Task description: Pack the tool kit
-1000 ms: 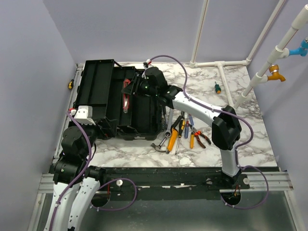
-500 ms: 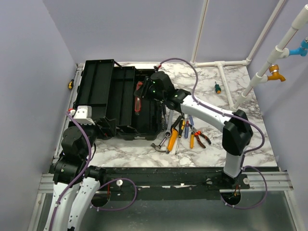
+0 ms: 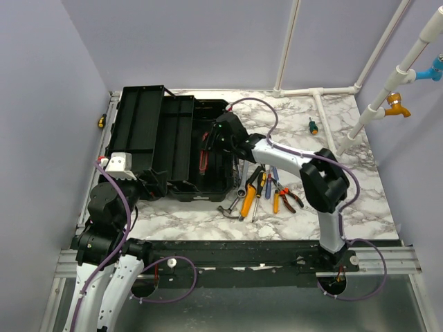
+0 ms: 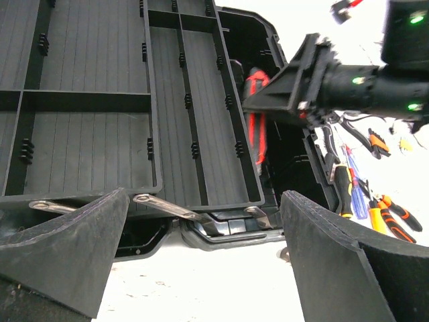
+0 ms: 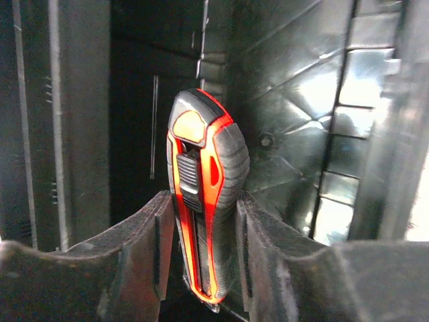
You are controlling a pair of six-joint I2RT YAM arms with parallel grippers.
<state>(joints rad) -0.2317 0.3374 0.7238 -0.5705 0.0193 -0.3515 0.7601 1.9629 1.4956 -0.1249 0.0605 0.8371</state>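
The right gripper is opening around a red-and-black handled tool inside the deep bin of the open black toolbox, which sits at the marble table's 10 o'clock. The left gripper hangs released, jaws wide, at the toolbox's 7 o'clock. Loose hand tools lie at its 4 o'clock.

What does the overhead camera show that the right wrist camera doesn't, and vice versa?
Only overhead: the loose tools lying on the marble table beside the toolbox, and its opened-out trays. Only the right wrist: the ribbed grip of the red-and-black tool, close up. Both: the right gripper opening around that tool inside the black toolbox.
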